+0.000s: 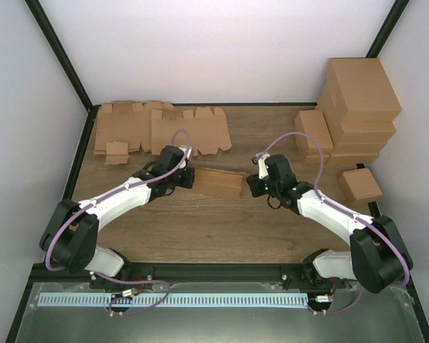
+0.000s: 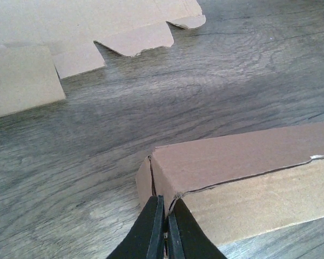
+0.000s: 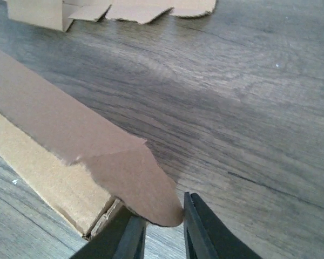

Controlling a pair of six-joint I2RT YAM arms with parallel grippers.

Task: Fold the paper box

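The paper box lies mid-table as a small, oblong, partly folded brown shape. My left gripper is at its left end. In the left wrist view the fingers are pinched together on the thin cardboard wall at the box's end corner. My right gripper is at the box's right end. In the right wrist view it is slightly open. A rounded end flap of the box sticks out over the left finger and touches the right one.
Flat cardboard blanks lie at the back left and also show in the left wrist view. Folded boxes are stacked at the back right, with more beside them and one small box near the right arm.
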